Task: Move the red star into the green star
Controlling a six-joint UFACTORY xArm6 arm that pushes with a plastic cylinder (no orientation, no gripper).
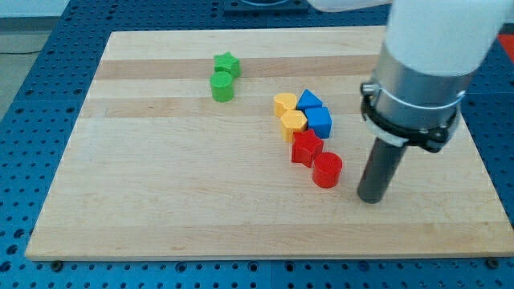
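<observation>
Red star block, awaiting a push toward green star block; rod tip set off to its right.

Item: red plastic star block (pixel 306 148), on the wooden board (pixel 161 201), lying toward the view's left and slightly up from my tip (pixel 370 198). Between them: red plastic cylinder (pixel 327 170), touching the star. No jaws fitted; the rod holds nothing. Target: green plastic star block (pixel 227 64), far to the upper left, green cylinder (pixel 222 87) just beneath. Adjoining: two yellow blocks (pixel 288 113), two blue blocks (pixel 315 113).
</observation>
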